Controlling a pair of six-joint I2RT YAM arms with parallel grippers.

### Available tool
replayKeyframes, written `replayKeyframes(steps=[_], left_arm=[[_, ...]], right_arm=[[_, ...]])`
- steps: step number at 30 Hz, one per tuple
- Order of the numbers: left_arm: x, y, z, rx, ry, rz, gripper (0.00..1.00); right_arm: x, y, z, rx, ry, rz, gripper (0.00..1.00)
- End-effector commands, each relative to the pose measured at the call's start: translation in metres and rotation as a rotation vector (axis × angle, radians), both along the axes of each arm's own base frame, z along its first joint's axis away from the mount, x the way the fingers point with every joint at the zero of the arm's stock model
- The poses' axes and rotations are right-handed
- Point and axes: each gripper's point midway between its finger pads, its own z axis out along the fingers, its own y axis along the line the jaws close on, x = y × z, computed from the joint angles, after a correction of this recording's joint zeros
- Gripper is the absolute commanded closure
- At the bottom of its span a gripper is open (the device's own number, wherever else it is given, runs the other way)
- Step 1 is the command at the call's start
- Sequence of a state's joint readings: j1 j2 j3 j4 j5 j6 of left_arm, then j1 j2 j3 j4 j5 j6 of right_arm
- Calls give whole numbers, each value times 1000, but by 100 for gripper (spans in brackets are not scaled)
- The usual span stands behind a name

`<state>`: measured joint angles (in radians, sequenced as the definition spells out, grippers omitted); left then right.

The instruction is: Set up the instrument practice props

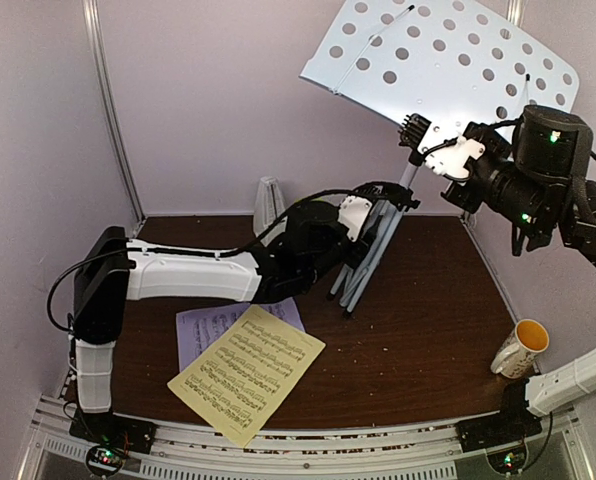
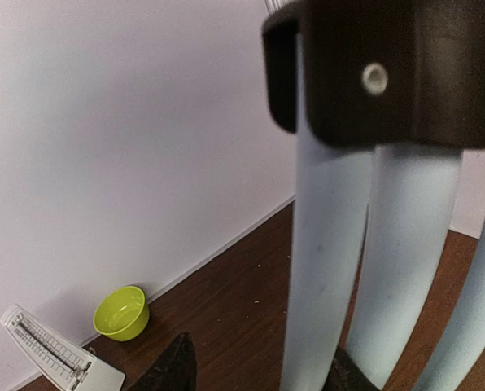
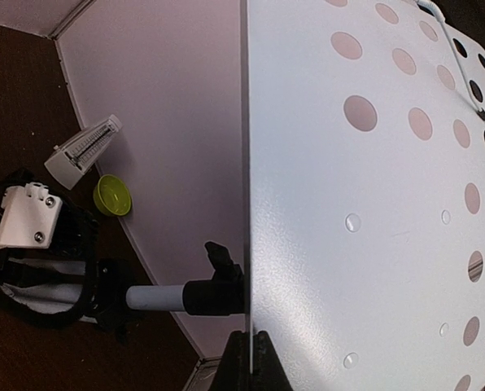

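Yellow printed music sheet [image 1: 246, 372] overlaps a lilac sheet [image 1: 200, 326] by the desk's [image 1: 418, 330] near-left edge. Left gripper [image 2: 263, 373] holds its jaws apart around the grey tripod legs [image 2: 324, 244] of the white perforated music stand [image 1: 448, 60] mid-desk. Right gripper [image 3: 249, 362] clamps its plate's edge.

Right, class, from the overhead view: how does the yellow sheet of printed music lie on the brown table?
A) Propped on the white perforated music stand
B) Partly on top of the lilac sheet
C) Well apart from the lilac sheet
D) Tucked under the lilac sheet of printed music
B: the yellow sheet of printed music overlaps the lilac sheet of printed music, hiding its lower right part.
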<state>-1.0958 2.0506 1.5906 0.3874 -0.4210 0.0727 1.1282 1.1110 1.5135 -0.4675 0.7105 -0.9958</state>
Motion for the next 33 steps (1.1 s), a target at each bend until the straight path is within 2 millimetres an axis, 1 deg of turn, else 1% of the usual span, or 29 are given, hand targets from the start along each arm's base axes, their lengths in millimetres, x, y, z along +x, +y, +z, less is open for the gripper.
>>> replayKeyframes(steps=[1, 4, 12, 15, 16, 22, 29, 33], left_arm=[[3, -8, 23, -26, -54, 15, 54], [2, -13, 23, -25, -61, -1, 59], [-5, -24, 14, 19, -87, -58, 83], [-6, -23, 12, 41, -106, -63, 93], [-7, -23, 10, 50, -112, -66, 95], [-14, -30, 0, 110, -169, -129, 99], [-14, -37, -27, 226, -209, -172, 100], [-11, -35, -42, 258, -201, -192, 100]], right_arm=[[-16, -29, 86, 310, -156, 4, 100], [-16, -28, 88, 304, -159, 1, 100], [-20, -32, 98, 293, -178, -6, 100], [-20, -33, 101, 283, -187, -13, 100], [-20, -34, 103, 278, -192, -17, 100], [-24, -44, 118, 278, -219, -28, 100], [-27, -54, 130, 257, -244, -48, 100], [-28, -56, 131, 238, -248, -56, 100]])
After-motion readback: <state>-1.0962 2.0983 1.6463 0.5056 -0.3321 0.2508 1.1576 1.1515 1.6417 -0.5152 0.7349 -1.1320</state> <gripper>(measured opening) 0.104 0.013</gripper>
